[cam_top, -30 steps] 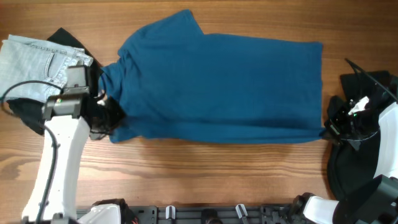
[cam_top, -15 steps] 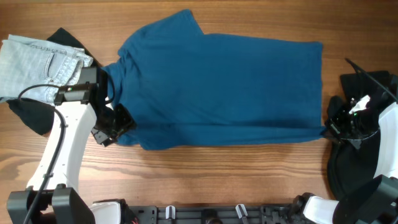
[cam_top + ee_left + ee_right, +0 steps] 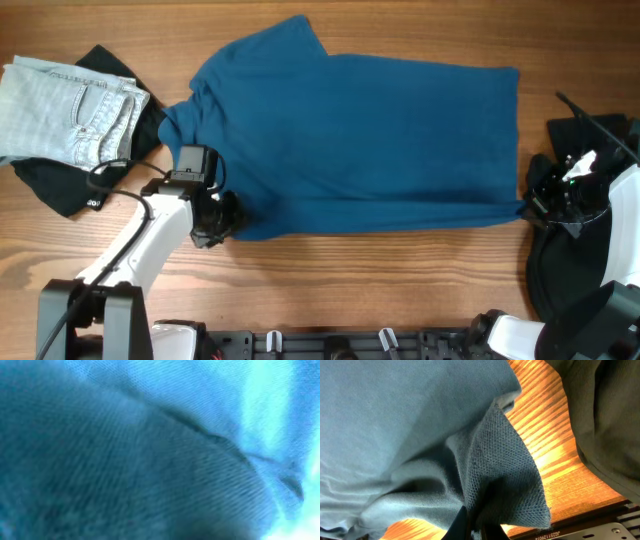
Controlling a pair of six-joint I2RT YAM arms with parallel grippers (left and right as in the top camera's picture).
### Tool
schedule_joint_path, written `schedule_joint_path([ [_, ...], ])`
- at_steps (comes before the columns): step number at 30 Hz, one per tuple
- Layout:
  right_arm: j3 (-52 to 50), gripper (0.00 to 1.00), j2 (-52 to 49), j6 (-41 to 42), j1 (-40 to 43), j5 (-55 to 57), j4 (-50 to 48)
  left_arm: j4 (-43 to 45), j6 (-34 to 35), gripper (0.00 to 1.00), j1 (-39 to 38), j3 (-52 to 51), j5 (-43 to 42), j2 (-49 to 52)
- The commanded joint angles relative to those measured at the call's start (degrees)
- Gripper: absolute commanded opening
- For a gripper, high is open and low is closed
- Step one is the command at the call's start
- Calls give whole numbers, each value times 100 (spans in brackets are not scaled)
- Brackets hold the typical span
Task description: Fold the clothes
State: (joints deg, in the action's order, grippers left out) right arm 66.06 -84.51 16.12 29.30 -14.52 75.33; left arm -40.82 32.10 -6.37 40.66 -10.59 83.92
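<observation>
The deep-blue shirt [image 3: 360, 140] lies spread across the middle of the table. My left gripper [image 3: 216, 216] is at its lower-left corner and is closing on the fabric. The left wrist view is filled with blue cloth [image 3: 150, 450], which hides the jaws. My right gripper [image 3: 535, 205] is at the shirt's lower-right corner. In the right wrist view its fingers [image 3: 475, 527] pinch a bunched fold of the shirt [image 3: 410, 425] well above the wood. Pale-blue jeans [image 3: 70, 110] lie folded at the far left on a black garment [image 3: 60, 185].
Another black garment [image 3: 590, 140] lies at the right edge beside my right arm, and shows in the right wrist view [image 3: 605, 420]. Bare wooden table [image 3: 380, 280] runs along the front. A black rail [image 3: 330, 345] borders the near edge.
My left gripper has moved right and toward the front, dragging the shirt's lower-left corner inward with it. The right arm and the shirt's right edge have not moved.
</observation>
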Motion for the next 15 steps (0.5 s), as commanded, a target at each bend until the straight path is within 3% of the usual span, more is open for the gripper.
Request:
schedule_joint_path([
  [1,94,4,9,-96,-17,105,-35,-37,48,20,-24,-114,-28,24],
  [4,96,4,7,-94,-20,103,-63,-234,7,4,-22,-109,-33,7],
  [7,96,4,9,-96,-20,105,-46,-870,-22,4,-7,164,-131,-87],
  [13,96,4,9,-125,-17,129,474,-3185,-518,4,216,1801,-173,-490],
  [15,96,4,9,-133,-17,122,686,-3357,-605,4,214,1989,-136,-581],
])
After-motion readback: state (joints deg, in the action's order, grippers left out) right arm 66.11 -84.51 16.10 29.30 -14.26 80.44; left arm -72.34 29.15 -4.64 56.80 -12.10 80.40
